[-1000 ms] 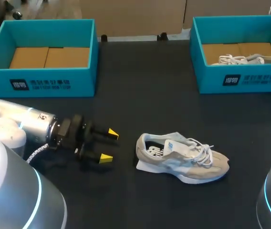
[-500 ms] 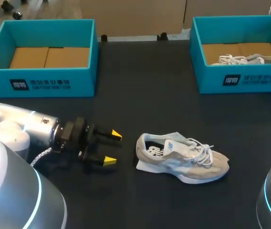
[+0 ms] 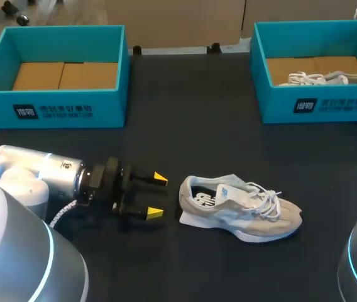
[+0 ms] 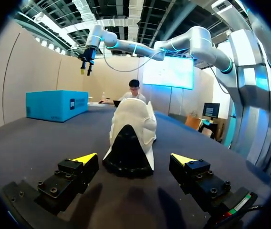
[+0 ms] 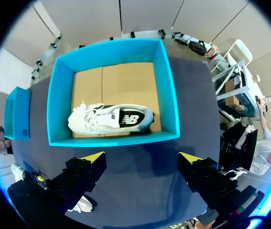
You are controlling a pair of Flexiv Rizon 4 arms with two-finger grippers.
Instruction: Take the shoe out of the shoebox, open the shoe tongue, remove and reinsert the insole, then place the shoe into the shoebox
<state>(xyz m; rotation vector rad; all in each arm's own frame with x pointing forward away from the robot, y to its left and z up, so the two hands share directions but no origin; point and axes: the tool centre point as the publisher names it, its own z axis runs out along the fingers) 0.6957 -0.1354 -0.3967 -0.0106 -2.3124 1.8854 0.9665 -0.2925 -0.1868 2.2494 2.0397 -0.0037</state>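
Head view: a grey and white sneaker (image 3: 240,211) lies on its sole on the dark table (image 3: 191,132), near the front and a little right of the middle, with its heel to the left and its toe to the right. It is outside both boxes, its laces are loose and its collar gapes. The left arm comes in low from the left. The left gripper (image 3: 157,195) hovers just left of the heel with its yellow-tipped fingers spread wide, holding nothing and not touching the shoe. An open teal shoebox (image 3: 53,112) stands at the far left, showing only its cardboard floor. A second teal shoebox (image 3: 317,107) at the far right holds another white sneaker (image 3: 329,78).

Left wrist view: the left gripper (image 4: 133,158) faces the black heel of the grey and white sneaker (image 4: 130,129), which sits ahead of and between the open fingers, clear of both. The right arm arches high over the table, and the right gripper (image 4: 85,69) hangs above the far teal shoebox (image 4: 57,105).

Right wrist view: the right gripper (image 5: 142,157) looks straight down with its fingers wide apart and empty. The teal shoebox (image 5: 171,109) is well below it, and the white sneaker (image 5: 109,119) lies on its sole on the cardboard floor, along the near wall.
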